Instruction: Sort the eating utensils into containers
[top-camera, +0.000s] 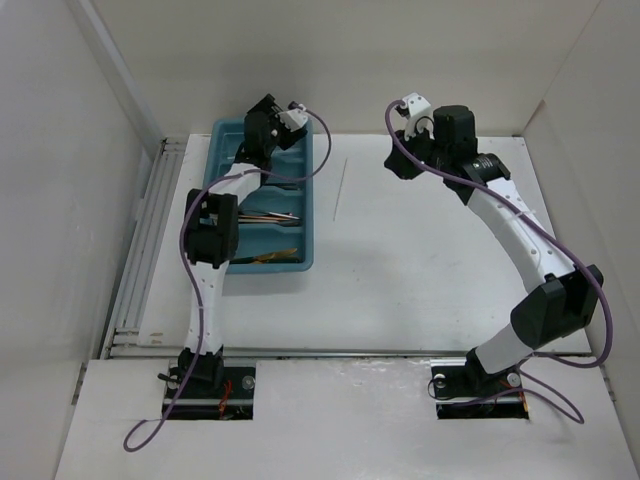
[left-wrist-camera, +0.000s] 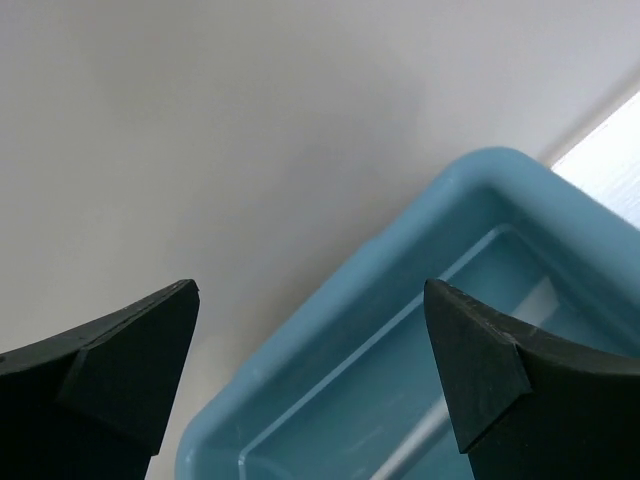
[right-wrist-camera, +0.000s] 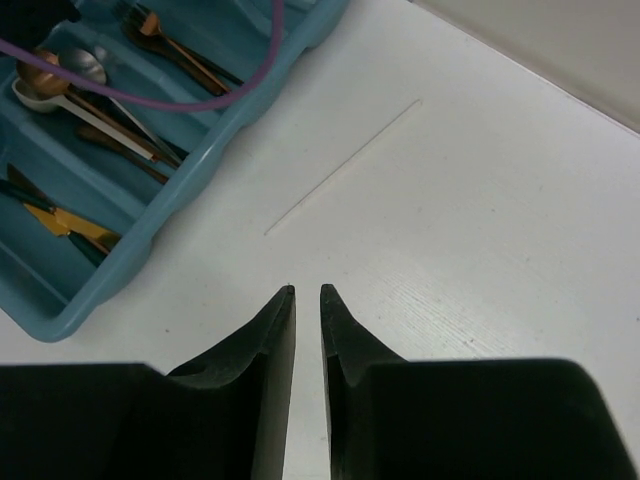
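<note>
Teal tray (top-camera: 309, 225) at the table's (top-camera: 420, 270) left holds utensils (right-wrist-camera: 90, 125) (copper, gold, silver). One chopstick (right-wrist-camera: 340, 170) lies just right of it. Left hand (left-wrist-camera: 310, 290) gapes wide over the tray's far corner. Right hand (right-wrist-camera: 305, 290) is narrowed almost closed, holding nothing.

White table (top-camera: 420, 280) enclosed by plain white walls (top-camera: 60, 150).
</note>
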